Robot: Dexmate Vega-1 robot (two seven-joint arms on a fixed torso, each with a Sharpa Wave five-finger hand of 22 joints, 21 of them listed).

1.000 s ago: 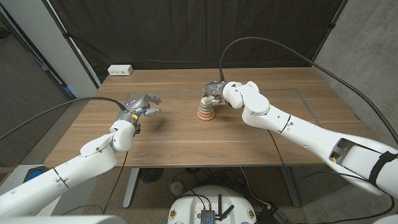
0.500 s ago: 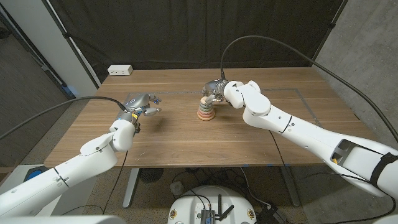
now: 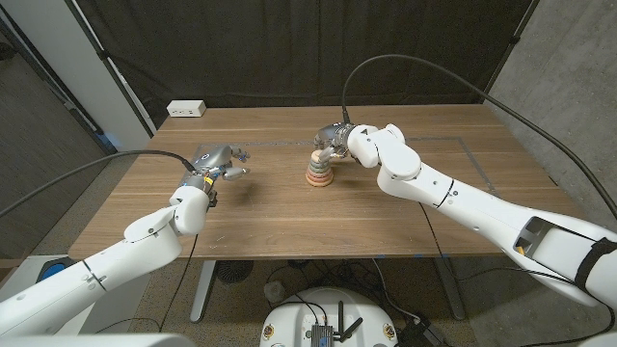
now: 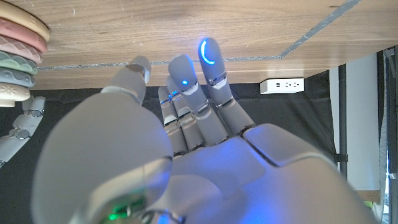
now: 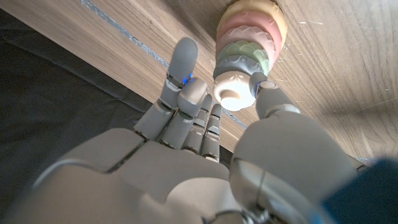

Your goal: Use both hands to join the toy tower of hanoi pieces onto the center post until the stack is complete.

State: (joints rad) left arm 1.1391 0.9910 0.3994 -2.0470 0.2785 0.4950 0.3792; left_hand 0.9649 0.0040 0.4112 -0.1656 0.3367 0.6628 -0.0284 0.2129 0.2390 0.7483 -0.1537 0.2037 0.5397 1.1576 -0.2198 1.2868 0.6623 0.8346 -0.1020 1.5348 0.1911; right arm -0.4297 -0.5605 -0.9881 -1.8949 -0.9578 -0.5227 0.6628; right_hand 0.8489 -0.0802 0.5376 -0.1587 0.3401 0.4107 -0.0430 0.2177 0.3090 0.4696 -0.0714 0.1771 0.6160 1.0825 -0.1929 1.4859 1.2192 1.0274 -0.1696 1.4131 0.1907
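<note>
**Right hand at stack top**

Head view: stack (image 3: 318,172) standing upright mid-worktop (image 3: 289,212); right hand (image 3: 333,142) nearer, touching its top; left hand (image 3: 218,164) well apart.

Left wrist: fingers (image 4: 208,56) close together, holding nothing.

Right wrist: fingers loose around cream top piece (image 5: 235,88) along the upright axis.

The white left arm reaches in from the lower left, its grey left hand (image 3: 218,164) held over the wooden desk (image 3: 260,207), fingers (image 4: 208,53) extended close together and holding nothing. The white right arm stretches in from the lower right, bent at the elbow. Its grey right hand (image 3: 333,140) has thumb and fingers around the cream top piece (image 5: 233,90) of the ring stack.
</note>
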